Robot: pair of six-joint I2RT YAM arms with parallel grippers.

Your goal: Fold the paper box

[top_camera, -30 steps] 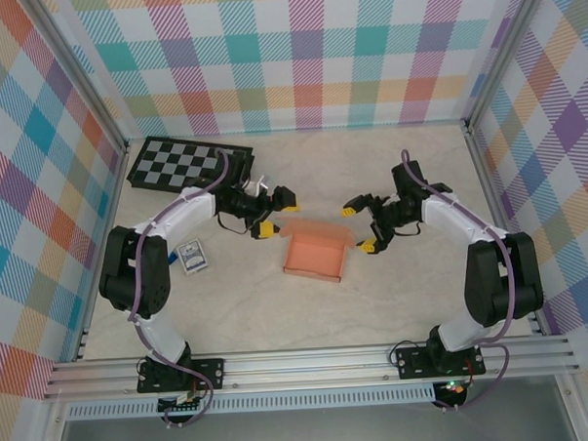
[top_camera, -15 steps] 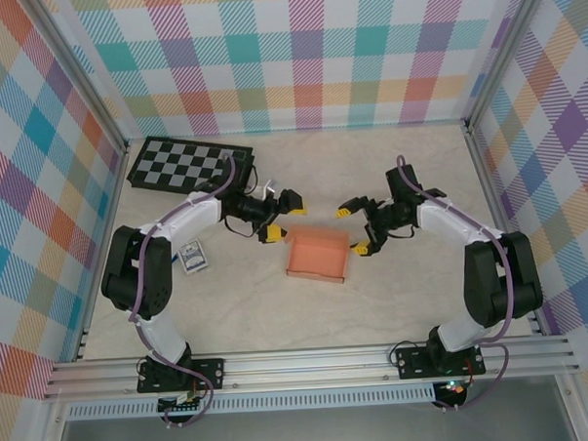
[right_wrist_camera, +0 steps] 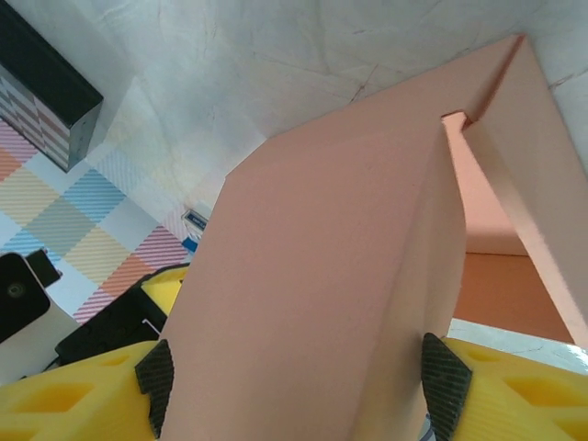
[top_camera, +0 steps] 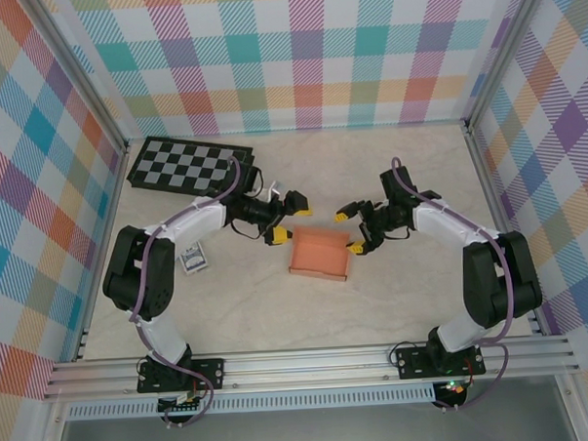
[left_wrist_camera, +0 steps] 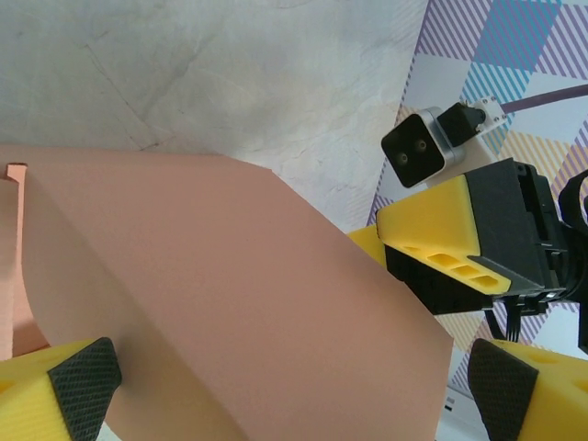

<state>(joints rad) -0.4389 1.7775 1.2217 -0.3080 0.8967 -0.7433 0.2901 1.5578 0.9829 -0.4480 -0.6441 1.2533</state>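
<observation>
Two arms close in on the paper box [top_camera: 318, 255], one from each side. It sits mid-table [top_camera: 405, 304], salmon card, already a shallow tray with walls up.

Left to right:
- The checkerboard [top_camera: 189, 165] is at the far back-left and a small card pack [top_camera: 192, 260] lies beside the left arm [top_camera: 182, 220]. Both are well apart from the box and look irrelevant.
- Left jaws are wide open at the box's far-left corner, with one tip past the far edge and one by the left wall. In the left wrist view a raised flap [left_wrist_camera: 239, 303] runs across between the two pads. Nothing is clamped. My read: they're spread to take the flap, not to lift the box.
- The box lies between the two sets of jaws, flat on the table.
- Right arm [top_camera: 451, 228]: jaws about medium-wide, straddling the far-right corner. In the right wrist view a raised panel [right_wrist_camera: 322, 276] spans from pad to pad. I can't tell whether the pads touch the card.

Likely reason for the symmetric pose is that one side steadies the box while the other tucks a flap. The card is thin, so a hard pinch risks a crease in the wrong place.
</observation>
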